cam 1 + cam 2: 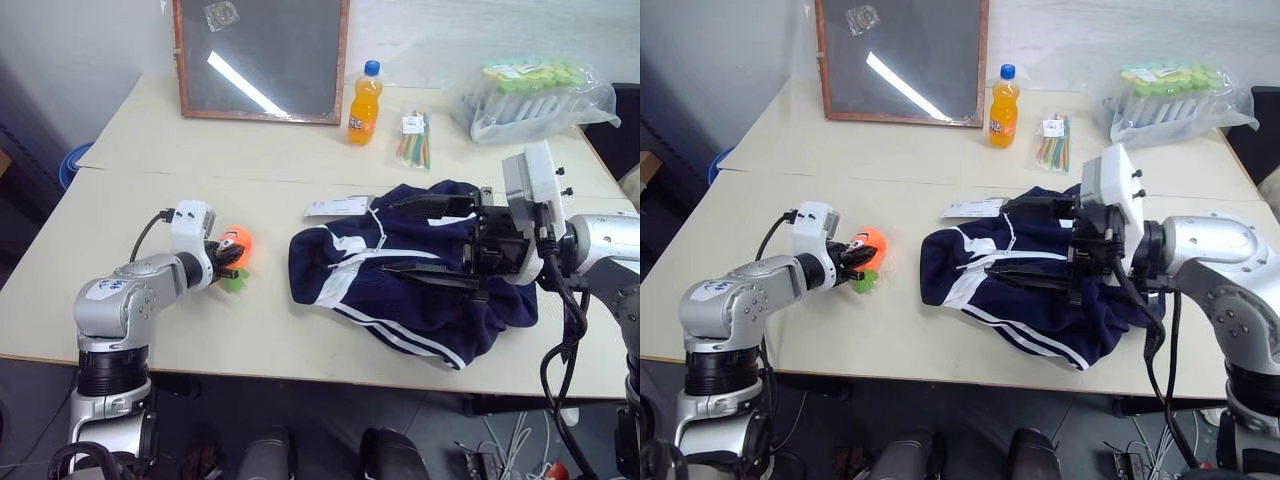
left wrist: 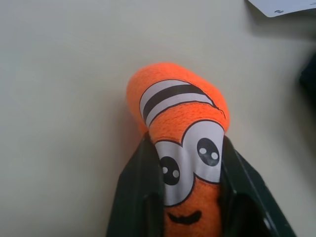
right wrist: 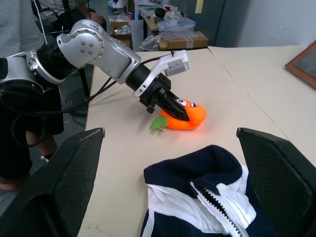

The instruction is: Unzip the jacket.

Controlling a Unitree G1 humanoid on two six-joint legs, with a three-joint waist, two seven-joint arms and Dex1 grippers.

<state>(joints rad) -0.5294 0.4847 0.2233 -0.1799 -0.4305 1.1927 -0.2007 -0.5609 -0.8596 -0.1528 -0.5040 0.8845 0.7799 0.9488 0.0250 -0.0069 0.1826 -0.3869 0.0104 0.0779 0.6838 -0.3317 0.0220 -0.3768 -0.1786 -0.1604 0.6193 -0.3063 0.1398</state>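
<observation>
Jacket (image 1: 420,265) lay crumpled, zipper (image 3: 217,205) closed where visible; unzipping not begun. Left gripper (image 1: 228,258) was clamped on the orange plush carrot (image 3: 183,116). Right gripper (image 1: 415,237) hovered over the jacket, fingers spread, empty.

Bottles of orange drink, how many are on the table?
1. The orange soda bottle with a blue cap stands at the far side of the table, right of the framed board and left of the bundle of colored sticks. No others visible.

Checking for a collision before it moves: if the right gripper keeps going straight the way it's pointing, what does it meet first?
Probably the collar end of the jacket just below its line; past that, the orange plush toy and left gripper. Depth is unclear.
</observation>
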